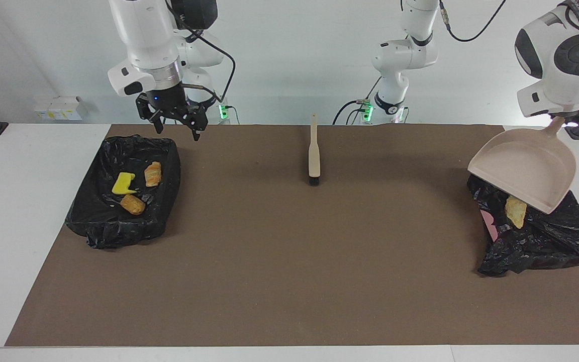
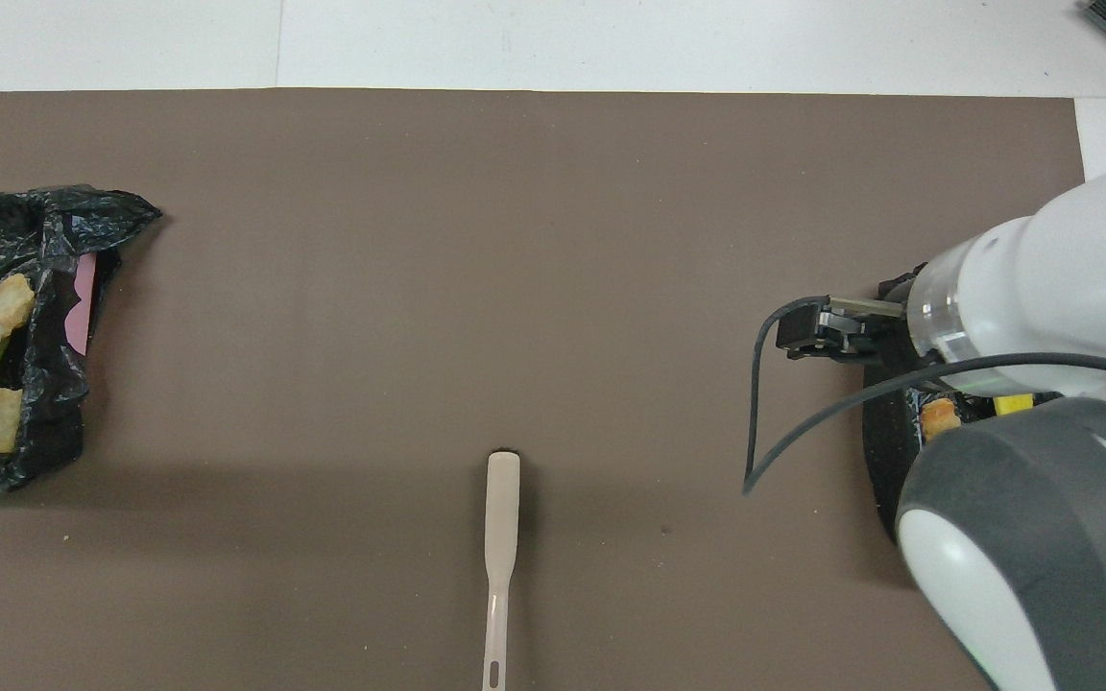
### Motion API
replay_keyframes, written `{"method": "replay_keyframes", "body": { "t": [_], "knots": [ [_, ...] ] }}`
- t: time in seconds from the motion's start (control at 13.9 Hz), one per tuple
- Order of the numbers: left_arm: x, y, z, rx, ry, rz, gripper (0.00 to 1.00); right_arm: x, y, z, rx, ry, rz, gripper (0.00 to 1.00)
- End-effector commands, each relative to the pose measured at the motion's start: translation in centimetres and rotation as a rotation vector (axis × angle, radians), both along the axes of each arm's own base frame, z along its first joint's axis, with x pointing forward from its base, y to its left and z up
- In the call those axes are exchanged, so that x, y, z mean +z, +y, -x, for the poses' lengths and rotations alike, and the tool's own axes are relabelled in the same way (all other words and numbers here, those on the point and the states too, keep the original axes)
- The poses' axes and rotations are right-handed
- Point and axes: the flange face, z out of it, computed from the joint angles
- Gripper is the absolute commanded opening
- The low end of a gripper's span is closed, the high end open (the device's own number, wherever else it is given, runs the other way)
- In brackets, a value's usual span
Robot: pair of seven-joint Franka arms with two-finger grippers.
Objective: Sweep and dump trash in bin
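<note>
Facing view: taking the brush (image 1: 314, 157) as landmark, it lies alone mid-worktop (image 1: 269, 261), nearest the robots. Toward the right arm's end, the right hand (image 1: 175, 119) hangs open and empty over the rim of one black bin (image 1: 118, 221) holding trash (image 1: 132, 204). Toward the left arm's end, the left hand (image 1: 568, 116), closed on the dustpan (image 1: 523, 168), tilts it, empty, over the other bin (image 1: 546, 241), probably to set it down on the worktop; the pan hides most trash there.

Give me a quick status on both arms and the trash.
Left tool shut on dustpan, over its bin. Right tool open, empty, over other bin. Trash in bins. Brush idle; nothing blocking.
</note>
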Motion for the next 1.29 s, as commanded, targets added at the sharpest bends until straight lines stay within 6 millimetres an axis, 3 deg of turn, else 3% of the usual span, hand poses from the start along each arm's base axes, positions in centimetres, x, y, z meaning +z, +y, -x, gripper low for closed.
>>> {"method": "replay_keyframes", "body": {
  "t": [0.0,0.5,0.79,1.08,1.22],
  "knots": [
    [-0.1,-3.0,1.7,0.157,-0.049,0.05,0.0,0.4,-2.1,-0.3,0.028,0.025,0.0,1.0],
    [-0.9,-15.9,2.8,0.39,-0.197,0.175,0.0,-0.1,-2.9,0.1,0.046,0.042,0.0,1.0],
    [-0.6,-23.5,2.6,0.46,-0.319,0.32,0.0,-0.5,-4.8,0.3,0.077,0.047,-0.065,1.0],
    [-1.2,-28.8,2.1,0.463,-0.392,0.416,0.0,-0.5,-4.8,0.3,0.073,0.047,-0.065,1.0],
    [-2.8,-31.7,1.4,0.518,-0.423,0.452,0.0,-0.5,-4.8,0.3,0.073,0.047,-0.065,1.0]
  ]
}}
